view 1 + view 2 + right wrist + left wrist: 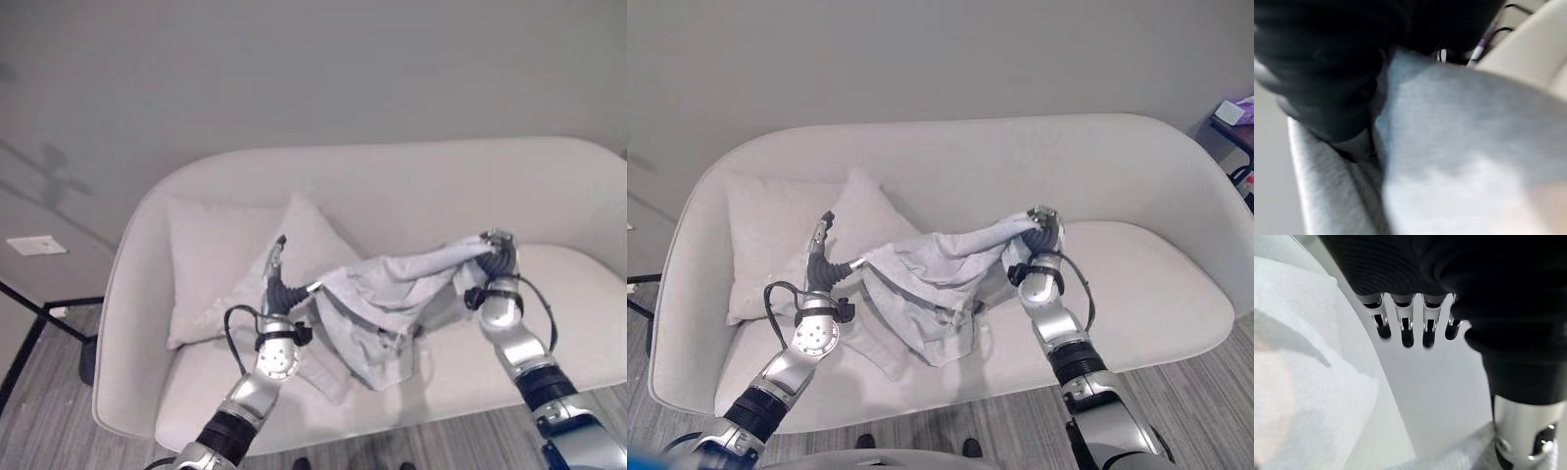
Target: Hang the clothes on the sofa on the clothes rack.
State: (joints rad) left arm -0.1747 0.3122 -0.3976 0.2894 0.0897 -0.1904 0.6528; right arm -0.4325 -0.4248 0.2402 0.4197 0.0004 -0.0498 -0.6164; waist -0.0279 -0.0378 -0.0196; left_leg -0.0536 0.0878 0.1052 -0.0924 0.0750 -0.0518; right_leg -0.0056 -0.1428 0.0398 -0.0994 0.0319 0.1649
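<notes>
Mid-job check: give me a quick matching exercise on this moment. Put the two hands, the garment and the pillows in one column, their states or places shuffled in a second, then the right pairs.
Things:
1. left hand
2. right hand
3. garment
4. pillows

States or places:
A. leaning on the sofa back, at the robot's left
B. fingers straight, at the cloth's edge
C. lifted and stretched between the two hands
D. closed on a bunched end of cloth

Pairs: 1-B, 2-D, 3-C, 4-A
</notes>
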